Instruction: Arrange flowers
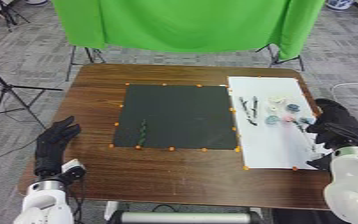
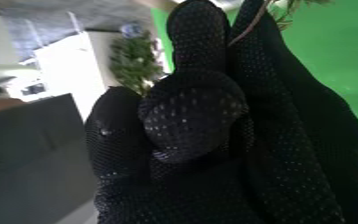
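In the head view, my right hand (image 1: 337,122) is over the white board's right edge, beside the flowers, with closed fingers. My right hand (image 2: 193,115) has curled, closed fingers in the right wrist view; a thin brown stem (image 2: 249,25) crosses by them, with greenery (image 2: 291,9) near their tips. The white board (image 1: 269,152) holds a blue flower (image 1: 293,107), a pink flower (image 1: 288,119), pale flowers (image 1: 278,100) and stems. A green stem (image 1: 143,132) lies on the black mat (image 1: 180,112). My left hand (image 1: 55,142) is open at the table's left edge.
Dark slender tools or stems (image 1: 248,110) lie on the board's left part. Orange markers (image 1: 171,148) line the mat's edges on the brown table (image 1: 175,172). A green cloth (image 1: 184,25) hangs beyond the far edge, with stands around the table.
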`<act>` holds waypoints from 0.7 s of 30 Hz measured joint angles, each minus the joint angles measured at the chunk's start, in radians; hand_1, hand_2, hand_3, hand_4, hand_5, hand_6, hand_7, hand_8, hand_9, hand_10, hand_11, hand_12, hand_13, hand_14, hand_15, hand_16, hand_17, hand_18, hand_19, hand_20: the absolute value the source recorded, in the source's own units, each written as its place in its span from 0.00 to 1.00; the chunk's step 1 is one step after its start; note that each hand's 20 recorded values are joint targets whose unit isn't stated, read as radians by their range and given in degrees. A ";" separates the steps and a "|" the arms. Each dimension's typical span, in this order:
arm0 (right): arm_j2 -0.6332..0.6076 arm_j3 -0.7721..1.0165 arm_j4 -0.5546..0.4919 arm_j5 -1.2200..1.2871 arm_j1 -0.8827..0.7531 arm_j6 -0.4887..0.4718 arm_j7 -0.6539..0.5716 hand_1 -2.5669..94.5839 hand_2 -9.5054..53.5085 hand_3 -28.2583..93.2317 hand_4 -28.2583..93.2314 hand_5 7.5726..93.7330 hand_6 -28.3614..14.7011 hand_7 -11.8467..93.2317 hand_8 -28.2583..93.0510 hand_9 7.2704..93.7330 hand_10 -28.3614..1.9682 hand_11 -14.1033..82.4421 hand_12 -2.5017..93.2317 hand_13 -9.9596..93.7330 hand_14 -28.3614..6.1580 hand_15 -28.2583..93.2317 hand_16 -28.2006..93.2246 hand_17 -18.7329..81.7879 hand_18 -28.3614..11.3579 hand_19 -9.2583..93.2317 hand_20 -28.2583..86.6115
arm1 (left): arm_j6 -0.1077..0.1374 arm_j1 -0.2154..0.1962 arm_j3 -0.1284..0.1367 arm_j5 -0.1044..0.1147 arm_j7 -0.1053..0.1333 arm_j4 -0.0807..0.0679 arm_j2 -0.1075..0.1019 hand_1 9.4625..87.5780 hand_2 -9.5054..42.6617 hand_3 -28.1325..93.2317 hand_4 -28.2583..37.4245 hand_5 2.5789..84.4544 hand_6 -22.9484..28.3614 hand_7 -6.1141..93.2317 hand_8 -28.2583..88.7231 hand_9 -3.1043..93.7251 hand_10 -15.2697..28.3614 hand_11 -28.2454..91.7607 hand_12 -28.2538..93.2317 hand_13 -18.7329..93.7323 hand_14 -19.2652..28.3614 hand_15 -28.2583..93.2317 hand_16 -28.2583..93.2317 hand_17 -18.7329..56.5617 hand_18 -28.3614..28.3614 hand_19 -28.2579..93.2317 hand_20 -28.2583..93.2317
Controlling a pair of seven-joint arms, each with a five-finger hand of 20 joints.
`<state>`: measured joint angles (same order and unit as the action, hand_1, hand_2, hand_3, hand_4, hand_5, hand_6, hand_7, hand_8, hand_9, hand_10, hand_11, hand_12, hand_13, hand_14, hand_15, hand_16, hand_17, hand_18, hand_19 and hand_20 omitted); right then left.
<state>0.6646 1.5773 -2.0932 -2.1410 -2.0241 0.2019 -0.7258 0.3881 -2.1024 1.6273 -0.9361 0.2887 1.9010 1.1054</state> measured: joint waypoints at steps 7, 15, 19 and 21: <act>0.004 -0.151 -0.046 -0.014 0.142 0.003 0.018 0.55 0.04 0.77 0.15 0.83 0.58 0.34 0.33 0.99 0.56 0.45 0.25 1.00 0.77 0.71 0.41 0.91 0.54 1.00 0.55 | 0.000 -0.003 0.002 0.000 -0.004 0.004 0.000 0.14 0.72 0.81 0.00 0.59 0.52 0.19 0.17 0.57 0.66 0.41 0.31 0.54 0.73 0.41 0.21 0.42 0.67 0.29 0.40; 0.043 -0.464 -0.015 -0.008 0.433 0.002 0.045 0.55 0.02 0.77 0.15 0.83 0.58 0.34 0.33 0.99 0.55 0.44 0.25 1.00 0.77 0.70 0.41 0.91 0.54 1.00 0.55 | 0.000 -0.007 0.003 -0.001 -0.006 0.007 0.000 0.14 0.72 0.81 0.00 0.59 0.52 0.19 0.17 0.57 0.66 0.41 0.31 0.54 0.73 0.41 0.21 0.42 0.67 0.29 0.40; 0.080 -0.628 0.019 -0.007 0.576 -0.001 0.062 0.56 0.02 0.77 0.15 0.84 0.59 0.35 0.32 0.99 0.55 0.44 0.25 1.00 0.77 0.70 0.41 0.91 0.54 1.00 0.55 | 0.000 -0.008 0.004 -0.001 -0.007 0.009 0.000 0.14 0.72 0.81 0.00 0.59 0.52 0.19 0.17 0.57 0.66 0.41 0.31 0.54 0.73 0.41 0.21 0.42 0.67 0.29 0.40; 0.106 -0.700 0.039 -0.007 0.640 -0.008 0.069 0.56 0.02 0.77 0.15 0.83 0.58 0.35 0.32 0.99 0.55 0.44 0.26 1.00 0.77 0.71 0.41 0.91 0.55 1.00 0.55 | 0.000 -0.008 0.004 -0.001 -0.008 0.009 -0.001 0.14 0.72 0.81 0.00 0.59 0.52 0.19 0.17 0.57 0.66 0.41 0.31 0.54 0.73 0.42 0.21 0.42 0.67 0.29 0.40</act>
<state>0.7709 0.8768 -2.0539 -2.1477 -1.3836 0.1942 -0.6569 0.3877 -2.1105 1.6312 -0.9367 0.2810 1.9101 1.1046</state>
